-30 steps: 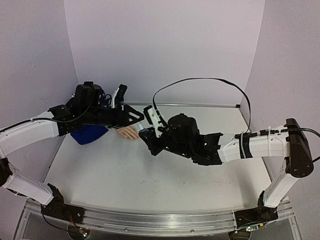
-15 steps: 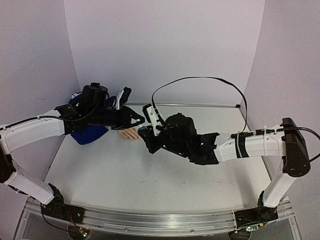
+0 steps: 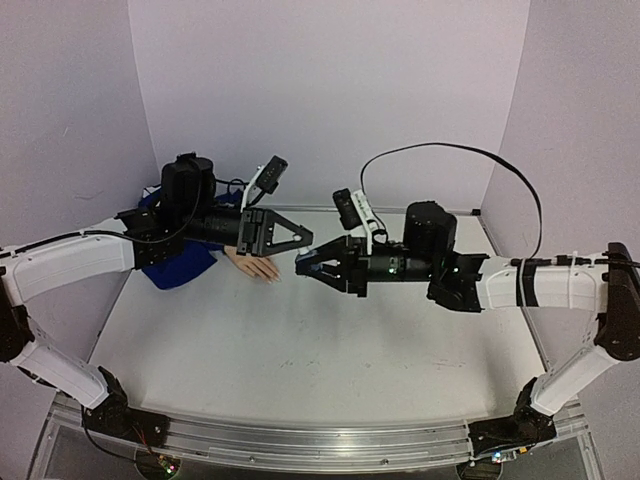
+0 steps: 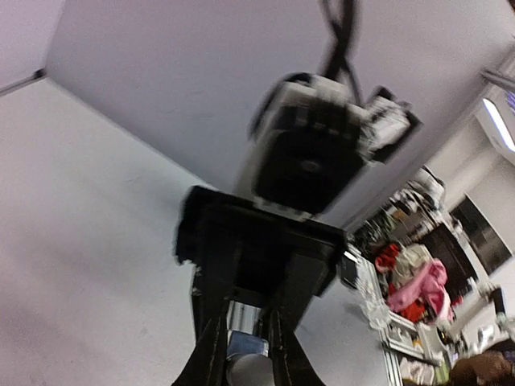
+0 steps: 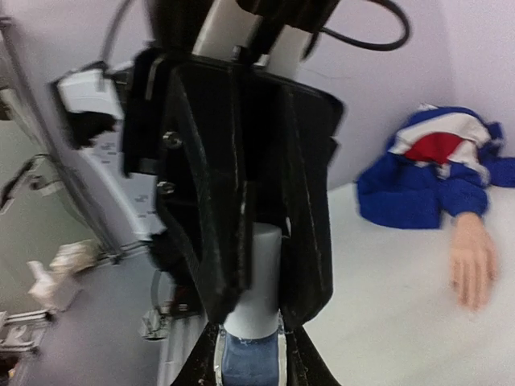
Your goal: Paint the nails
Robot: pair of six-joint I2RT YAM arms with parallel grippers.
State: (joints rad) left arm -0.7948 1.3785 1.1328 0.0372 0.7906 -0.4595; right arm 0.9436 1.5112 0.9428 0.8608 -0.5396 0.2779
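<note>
My two grippers meet tip to tip above the table's middle. My left gripper [image 3: 300, 240] is shut on the white cap [image 5: 257, 273] of a small bottle. My right gripper [image 3: 306, 265] is shut on the bottle's blue base [image 5: 248, 360]. In the left wrist view the cap [image 4: 251, 371] and the blue base [image 4: 246, 346] sit between black fingers. The peach mannequin hand [image 3: 256, 266] lies flat on the table, left of and below the grippers. It sticks out of the blue, red and white sleeve [image 3: 180, 266]. It also shows in the right wrist view [image 5: 473, 257]. Its nails are too small to make out.
The sleeve [image 5: 430, 173] is bunched against the back left wall. Purple walls close the table on three sides. A black cable [image 3: 450, 160] arcs above the right arm. A metal rail [image 3: 300, 440] runs along the near edge.
Both grippers have shifted right. The right arm swung right and turned to point left. The left gripper turned to face it, so the two now meet tip to tip.
</note>
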